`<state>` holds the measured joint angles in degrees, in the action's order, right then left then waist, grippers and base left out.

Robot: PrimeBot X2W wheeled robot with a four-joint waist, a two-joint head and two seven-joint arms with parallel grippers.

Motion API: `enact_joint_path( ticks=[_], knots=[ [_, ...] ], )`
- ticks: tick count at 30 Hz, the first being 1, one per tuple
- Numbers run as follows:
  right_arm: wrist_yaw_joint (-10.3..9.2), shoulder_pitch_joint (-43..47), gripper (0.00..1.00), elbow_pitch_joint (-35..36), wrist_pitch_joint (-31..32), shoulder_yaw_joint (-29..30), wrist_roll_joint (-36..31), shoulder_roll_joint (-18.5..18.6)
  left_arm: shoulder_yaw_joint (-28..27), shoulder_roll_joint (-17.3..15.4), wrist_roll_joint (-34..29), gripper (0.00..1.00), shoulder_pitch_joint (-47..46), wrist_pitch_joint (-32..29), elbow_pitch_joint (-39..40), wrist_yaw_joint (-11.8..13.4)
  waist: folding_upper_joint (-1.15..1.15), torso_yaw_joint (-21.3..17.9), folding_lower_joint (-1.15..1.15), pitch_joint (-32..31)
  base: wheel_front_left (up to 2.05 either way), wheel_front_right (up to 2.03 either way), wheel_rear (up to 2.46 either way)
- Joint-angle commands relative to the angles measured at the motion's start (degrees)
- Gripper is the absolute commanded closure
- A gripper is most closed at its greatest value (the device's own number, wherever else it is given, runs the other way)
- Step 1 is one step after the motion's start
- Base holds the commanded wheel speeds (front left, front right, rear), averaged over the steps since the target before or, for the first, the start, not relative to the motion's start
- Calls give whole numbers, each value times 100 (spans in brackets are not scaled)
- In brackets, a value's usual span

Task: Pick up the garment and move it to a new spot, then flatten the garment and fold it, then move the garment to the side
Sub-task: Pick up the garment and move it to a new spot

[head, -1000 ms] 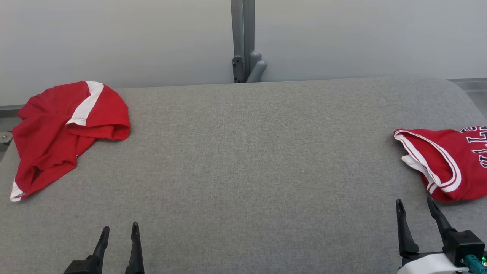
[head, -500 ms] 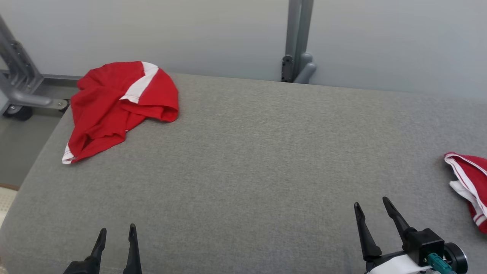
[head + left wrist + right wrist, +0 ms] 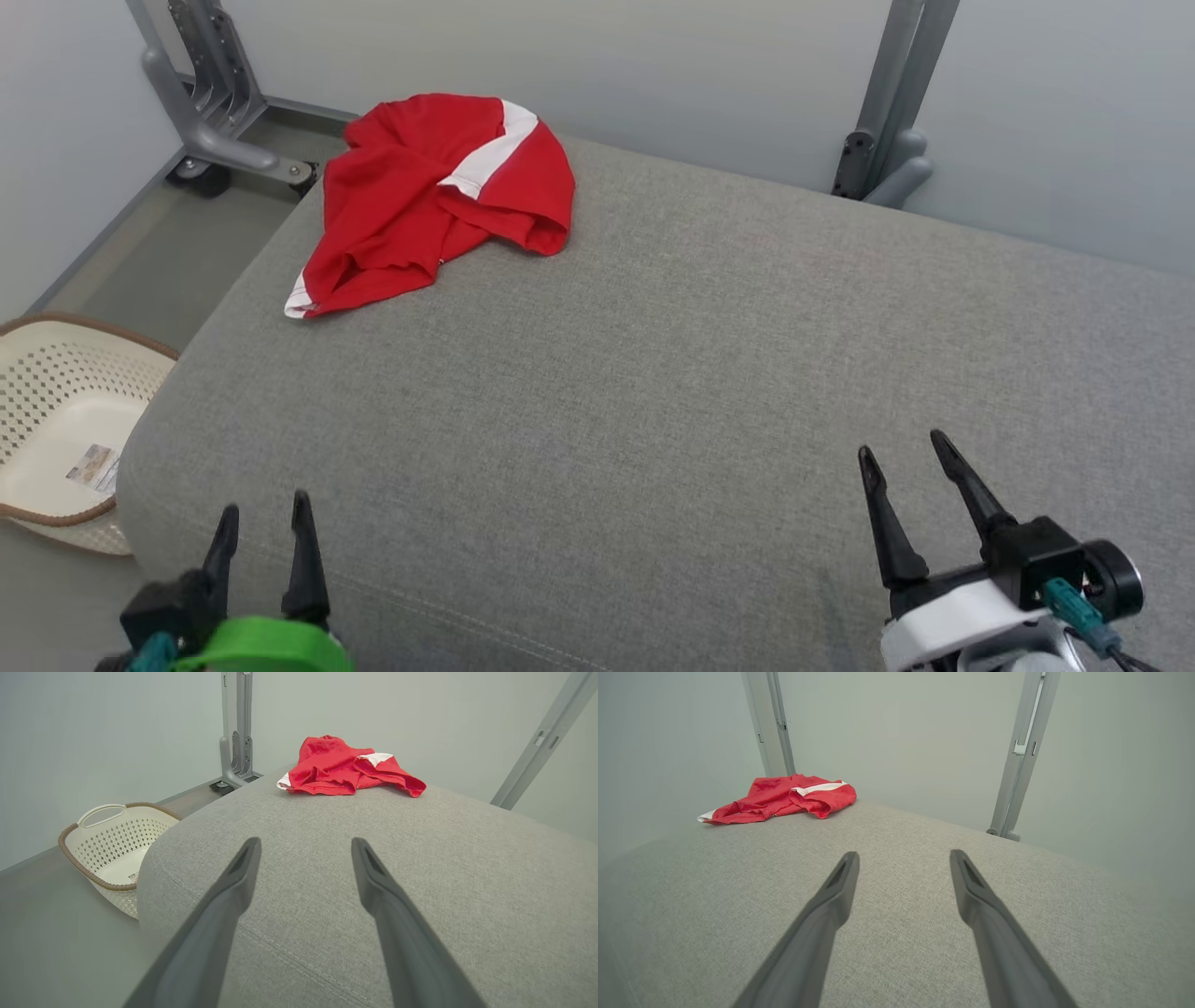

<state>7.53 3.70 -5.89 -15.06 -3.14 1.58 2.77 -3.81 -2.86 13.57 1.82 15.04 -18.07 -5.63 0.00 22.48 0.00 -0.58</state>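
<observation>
A crumpled red garment (image 3: 429,201) with a white stripe lies at the far left corner of the grey padded table (image 3: 653,373). The same garment (image 3: 345,767) shows far ahead in the left wrist view, and the garment (image 3: 780,798) sits at the upper left in the right wrist view. My left gripper (image 3: 263,523) hovers open over the table's near left edge, holding nothing. Near the front right, my right gripper (image 3: 904,448) is open and empty too. Both grippers (image 3: 306,843) (image 3: 903,856) are well short of the cloth.
A cream perforated laundry basket (image 3: 56,429) stands on the floor left of the table, also seen as the basket (image 3: 112,840) in the left wrist view. Grey metal frame posts (image 3: 887,112) and a wheeled base (image 3: 215,140) stand behind the table against a pale wall.
The camera has swung left: the second red garment at the right has left the picture and the basket has come in. Both grippers stay open and low at the front.
</observation>
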Motion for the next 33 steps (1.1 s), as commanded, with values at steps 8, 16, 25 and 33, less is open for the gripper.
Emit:
enact_joint_path(
  ticks=[8, 16, 25, 33],
  knots=[
    [-9, -1002, 0, 386, -15, 113, -600, 180, 141, -157, 646, 0, -2324, -71, -1126, -163, 0, -300, 0, 2295, 0, 0, 0],
    [-9, -1672, 0, 709, -15, 65, -836, 422, 485, -656, 1555, 0, -4511, -518, -2558, -190, 0, -594, 0, 3451, 0, 0, 0],
    [-9, -1765, 0, 980, -16, -144, -883, 462, 765, -1130, 2197, 0, -5625, -808, -4082, -182, 0, -1017, 0, 3698, 0, 0, 0],
    [-9, -1437, 0, 1315, -15, -132, -916, 553, 704, -1404, 2632, 0, -5966, -638, -4882, -182, 0, -1289, 0, 3644, 0, 0, 0]
  ],
)
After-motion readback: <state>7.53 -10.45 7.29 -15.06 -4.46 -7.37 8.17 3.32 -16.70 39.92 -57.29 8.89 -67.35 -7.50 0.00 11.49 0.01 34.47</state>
